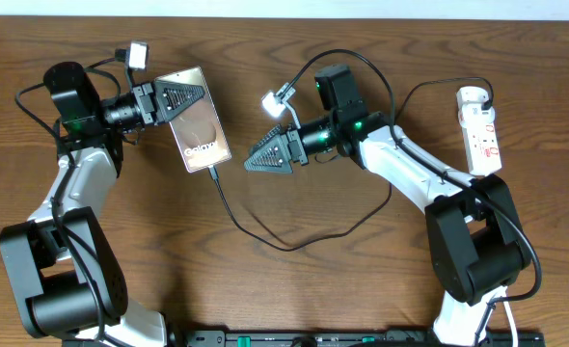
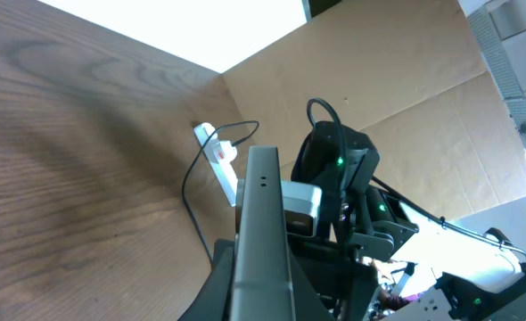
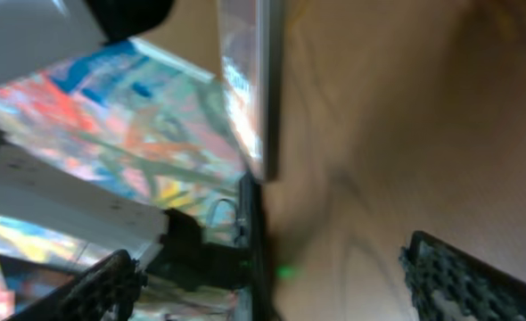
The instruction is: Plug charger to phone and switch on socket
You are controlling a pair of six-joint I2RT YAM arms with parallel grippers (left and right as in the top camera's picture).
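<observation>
The phone is held tilted above the left of the table, with its "Galaxy" face up. My left gripper is shut on its upper end. The left wrist view shows the phone edge-on between the fingers. The charger cable runs from the phone's lower edge, where its tip meets the phone, in a loop towards the right. My right gripper is open and empty, just right of the phone. In its blurred wrist view the phone edge lies ahead of the spread fingers. The white socket lies at the far right.
The socket also shows far off in the left wrist view, with a black lead plugged into it. A small white camera block sits on the right arm. Cardboard walls stand beyond the table. The right arm's base is at the front right.
</observation>
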